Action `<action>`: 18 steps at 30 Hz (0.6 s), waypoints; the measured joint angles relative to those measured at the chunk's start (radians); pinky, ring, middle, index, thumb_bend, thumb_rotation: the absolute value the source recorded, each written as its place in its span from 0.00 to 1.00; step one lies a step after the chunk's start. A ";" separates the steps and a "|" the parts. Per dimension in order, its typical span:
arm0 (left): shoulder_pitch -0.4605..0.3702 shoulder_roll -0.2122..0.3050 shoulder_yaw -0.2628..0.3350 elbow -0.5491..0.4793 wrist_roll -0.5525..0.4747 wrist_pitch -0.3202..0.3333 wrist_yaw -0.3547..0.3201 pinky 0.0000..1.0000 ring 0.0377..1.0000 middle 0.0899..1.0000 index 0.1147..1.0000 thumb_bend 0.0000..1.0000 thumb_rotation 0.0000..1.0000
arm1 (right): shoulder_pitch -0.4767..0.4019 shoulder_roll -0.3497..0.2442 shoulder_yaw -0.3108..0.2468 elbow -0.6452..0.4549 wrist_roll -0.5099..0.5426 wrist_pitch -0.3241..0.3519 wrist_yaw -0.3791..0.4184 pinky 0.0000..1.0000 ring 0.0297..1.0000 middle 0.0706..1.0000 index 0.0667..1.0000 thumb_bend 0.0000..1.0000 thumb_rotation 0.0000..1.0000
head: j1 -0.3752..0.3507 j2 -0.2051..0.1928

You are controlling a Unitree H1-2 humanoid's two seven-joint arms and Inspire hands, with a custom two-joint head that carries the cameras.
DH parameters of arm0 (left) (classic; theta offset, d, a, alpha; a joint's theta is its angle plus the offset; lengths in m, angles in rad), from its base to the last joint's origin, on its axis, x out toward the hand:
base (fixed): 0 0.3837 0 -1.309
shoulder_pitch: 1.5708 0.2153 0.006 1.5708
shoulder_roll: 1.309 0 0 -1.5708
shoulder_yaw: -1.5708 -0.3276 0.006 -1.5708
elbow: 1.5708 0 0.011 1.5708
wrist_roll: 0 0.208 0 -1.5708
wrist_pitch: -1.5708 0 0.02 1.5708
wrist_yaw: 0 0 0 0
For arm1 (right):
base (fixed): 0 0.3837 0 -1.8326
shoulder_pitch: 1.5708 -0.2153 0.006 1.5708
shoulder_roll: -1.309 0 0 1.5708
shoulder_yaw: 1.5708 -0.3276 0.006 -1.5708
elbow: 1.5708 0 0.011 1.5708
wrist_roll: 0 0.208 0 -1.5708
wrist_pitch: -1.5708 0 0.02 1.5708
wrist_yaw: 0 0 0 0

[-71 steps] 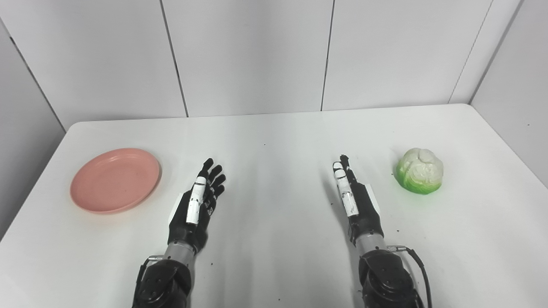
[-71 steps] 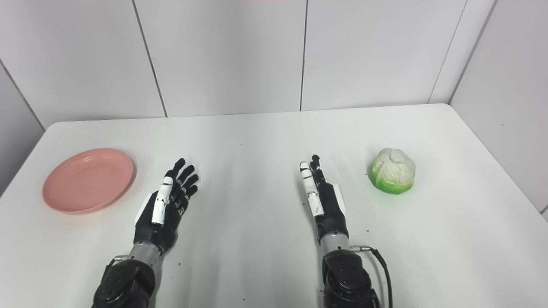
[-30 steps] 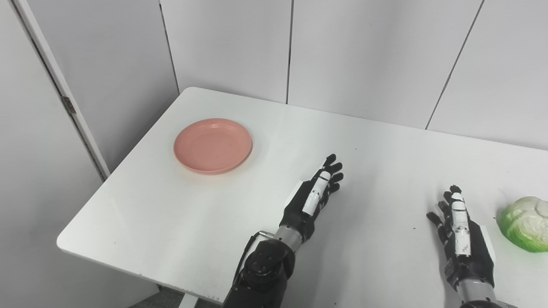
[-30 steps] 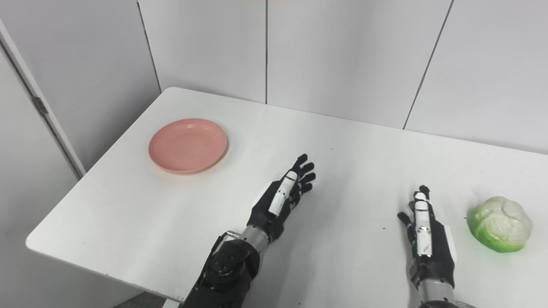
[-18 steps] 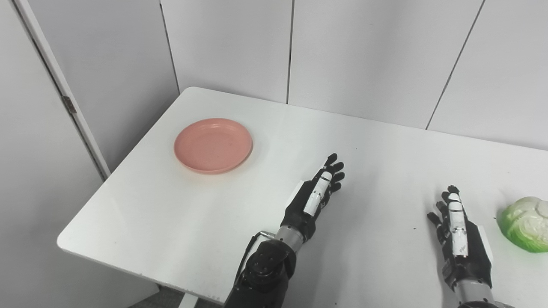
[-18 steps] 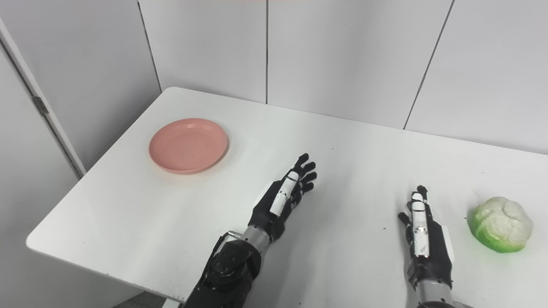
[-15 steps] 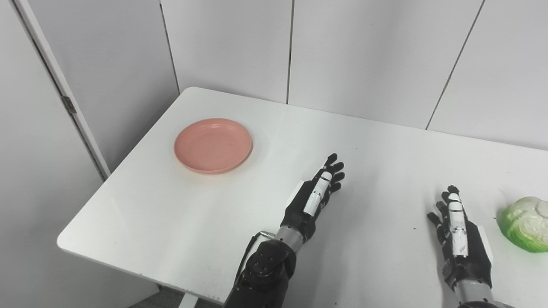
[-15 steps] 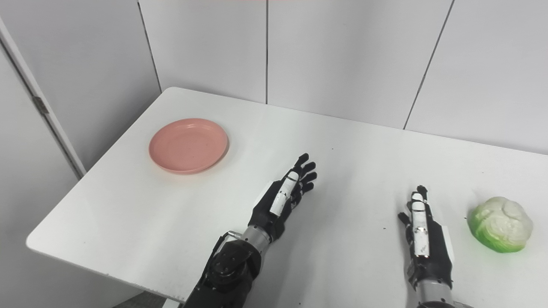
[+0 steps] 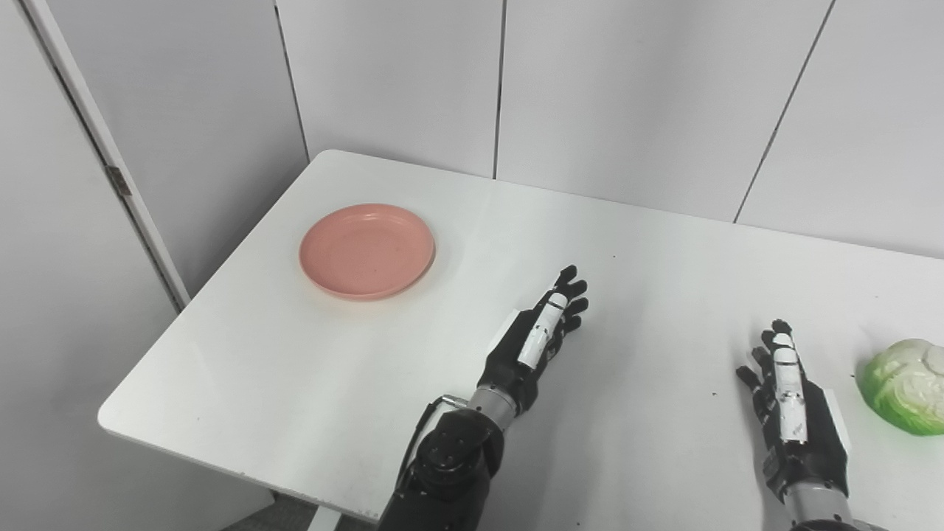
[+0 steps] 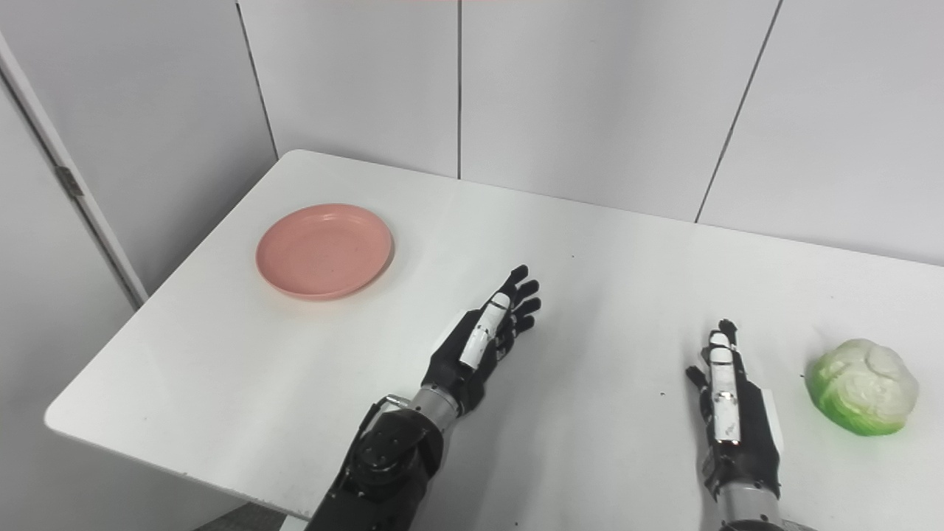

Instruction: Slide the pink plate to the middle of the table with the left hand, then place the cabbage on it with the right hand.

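Note:
The pink plate [image 9: 366, 251] lies empty near the table's far left corner. My left hand [image 9: 536, 338] is open, fingers stretched out, over the table well to the right of the plate and nearer to me, touching nothing. The green and white cabbage [image 10: 862, 386] sits on the table at the right side. My right hand [image 10: 729, 407] is open just left of the cabbage, a small gap between them, and it holds nothing.
The white table [image 9: 310, 346] ends in a left edge and a near edge close to the left arm. Grey wall panels [image 9: 605, 88] stand right behind the table. A door frame [image 9: 103, 155] is beyond the left edge.
The camera swung left early on, shifting the whole picture. In the last half second my left hand drifted slightly to the left. Plate, cabbage and right hand stay put.

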 measured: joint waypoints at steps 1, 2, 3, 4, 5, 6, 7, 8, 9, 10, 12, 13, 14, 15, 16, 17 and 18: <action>0.001 0.004 0.006 -0.009 0.000 0.003 0.001 0.95 0.94 0.95 0.95 0.45 1.00 | 0.001 -0.001 0.000 0.000 0.000 0.000 0.000 1.00 1.00 1.00 1.00 0.13 1.00 | 0.002 0.003; 0.003 0.008 0.010 -0.027 0.000 0.006 0.003 0.95 0.94 0.95 0.95 0.45 1.00 | 0.000 -0.003 0.000 0.000 0.000 0.000 0.000 1.00 1.00 1.00 1.00 0.13 1.00 | 0.002 0.003; 0.003 0.011 0.013 -0.042 0.000 0.007 0.003 0.95 0.94 0.95 0.95 0.45 1.00 | 0.001 -0.003 0.000 0.000 0.000 0.000 0.000 1.00 1.00 1.00 1.00 0.14 1.00 | 0.002 0.008; 0.004 0.014 0.014 -0.068 0.000 0.011 0.003 0.95 0.94 0.95 0.95 0.45 1.00 | 0.001 -0.003 -0.001 -0.001 0.000 0.000 0.000 1.00 1.00 1.00 1.00 0.14 1.00 | 0.008 0.008; 0.003 0.016 0.015 -0.092 0.000 0.016 0.003 0.95 0.94 0.95 0.95 0.44 1.00 | 0.001 -0.003 0.000 -0.001 0.001 0.000 0.000 1.00 1.00 1.00 1.00 0.15 1.00 | 0.008 0.008; 0.003 0.016 0.016 -0.116 -0.001 0.022 0.003 0.95 0.94 0.95 0.95 0.45 1.00 | 0.001 -0.003 0.000 -0.002 0.001 0.001 0.000 1.00 1.00 1.00 1.00 0.15 1.00 | 0.014 0.014; 0.003 0.016 0.017 -0.145 -0.002 0.031 0.003 0.95 0.94 0.95 0.94 0.45 1.00 | 0.003 -0.003 0.000 -0.004 0.002 0.002 0.000 1.00 1.00 1.00 1.00 0.16 1.00 | 0.015 0.014; 0.002 0.016 0.018 -0.173 -0.007 0.038 0.004 0.96 0.94 0.95 0.94 0.45 1.00 | 0.005 -0.003 0.000 -0.007 0.002 0.003 0.001 1.00 1.00 1.00 1.00 0.16 1.00 | 0.015 0.014; 0.000 0.016 0.022 -0.192 -0.013 0.042 0.004 0.96 0.94 0.95 0.95 0.45 1.00 | 0.006 -0.004 0.000 -0.007 0.002 0.003 0.002 1.00 1.00 1.00 1.00 0.16 1.00 | 0.018 0.017; -0.002 0.016 0.026 -0.206 -0.014 0.045 0.005 0.96 0.94 0.95 0.95 0.44 1.00 | 0.006 -0.005 0.000 -0.007 0.002 0.003 0.003 1.00 1.00 1.00 1.00 0.15 1.00 | 0.021 0.018; -0.007 0.016 0.036 -0.237 -0.017 0.050 0.013 0.95 0.94 0.95 0.95 0.43 1.00 | 0.006 -0.008 0.000 -0.007 0.002 0.003 0.004 1.00 1.00 1.00 1.00 0.15 1.00 | 0.026 0.024; -0.009 0.016 0.043 -0.254 -0.021 0.051 0.019 0.95 0.94 0.95 0.95 0.43 1.00 | 0.006 -0.009 0.000 -0.007 0.002 0.003 0.005 1.00 1.00 1.00 1.00 0.15 1.00 | 0.026 0.025; -0.014 0.016 0.053 -0.275 -0.023 0.055 0.024 0.96 0.95 0.96 0.95 0.42 1.00 | 0.006 -0.011 0.000 -0.007 0.002 0.003 0.005 1.00 1.00 1.00 1.00 0.14 1.00 | 0.032 0.028; -0.021 0.017 0.064 -0.291 -0.026 0.057 0.026 0.96 0.95 0.96 0.95 0.42 1.00 | 0.007 -0.011 0.000 -0.008 0.002 0.004 0.005 1.00 1.00 1.00 1.00 0.13 1.00 | 0.037 0.029; -0.029 0.020 0.075 -0.308 -0.036 0.060 0.030 0.96 0.95 0.96 0.95 0.41 1.00 | 0.006 -0.011 0.000 -0.009 0.001 0.007 0.005 1.00 1.00 1.00 1.00 0.13 1.00 | 0.037 0.029; -0.037 0.025 0.083 -0.320 -0.040 0.060 0.034 0.96 0.94 0.96 0.95 0.41 1.00 | 0.006 -0.011 -0.001 -0.012 0.002 0.012 0.005 1.00 1.00 1.00 1.00 0.13 1.00 | 0.040 0.029; -0.050 0.033 0.095 -0.330 -0.048 0.061 0.038 0.95 0.94 0.95 0.95 0.42 1.00 | 0.006 -0.011 -0.002 -0.015 0.003 0.021 0.005 1.00 1.00 1.00 1.00 0.13 1.00 | 0.046 0.031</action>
